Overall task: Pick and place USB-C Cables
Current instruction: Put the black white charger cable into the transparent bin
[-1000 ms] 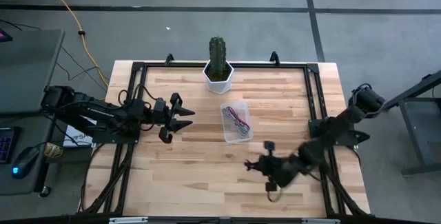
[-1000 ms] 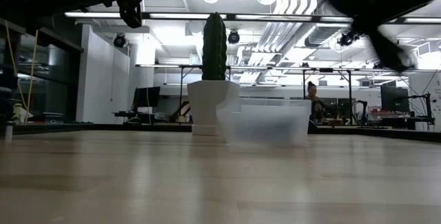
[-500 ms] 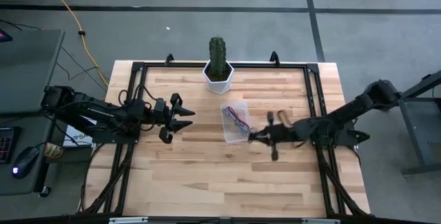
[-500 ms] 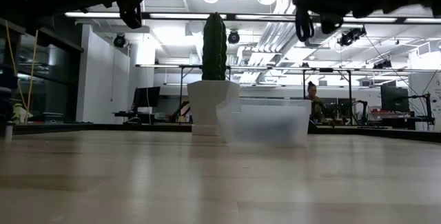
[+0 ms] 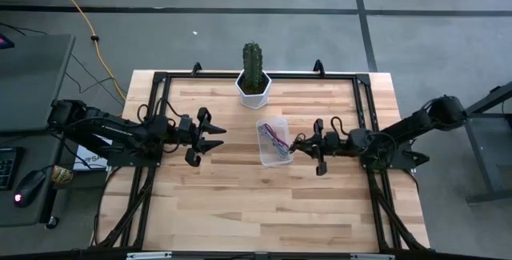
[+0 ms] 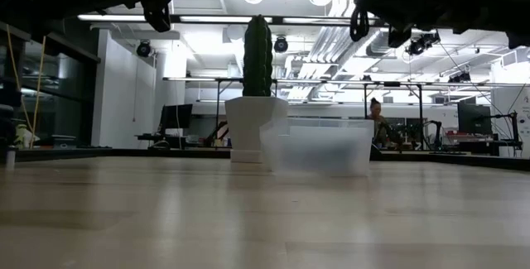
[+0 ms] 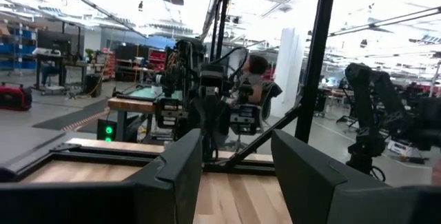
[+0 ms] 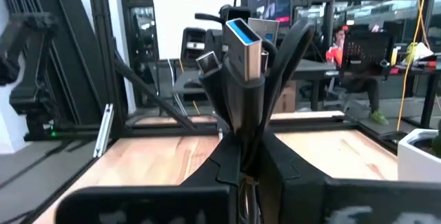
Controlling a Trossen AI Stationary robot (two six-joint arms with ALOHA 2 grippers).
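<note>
A clear plastic bin (image 5: 261, 153) stands mid-table, with the red/pink cable (image 5: 277, 138) coiled on its floor among paler strands. I cannot make out the grey cable on its own. My right gripper (image 5: 298, 142) hovers just beyond the bin's right wall, well above the table (image 6: 373, 4), shut on the black cable (image 8: 245, 89). My left gripper (image 5: 214, 136) waits open above the table's left part, fingers pointing at the bin. My right gripper (image 8: 249, 148) pinches the black cable's bunched coil (image 8: 242, 124) between its two fingers, several strands together. The fingers are level and point toward the table's left. A blue-tongued plug (image 8: 245, 41) and a smaller plug (image 8: 207, 62) stick out past the fingertips. The cable is lifted clear.
A cactus in a white pot (image 5: 254, 84) stands just beyond the bin's far end. A black frame (image 5: 362, 112) runs along the table's left, far and right edges. Bare wood (image 5: 264, 212) stretches from the bin to the near edge.
My right gripper, still shut on the black cable, swung up from over the table's near right part toward the far edge, turned to point left, and stopped beside the bin's right wall.
</note>
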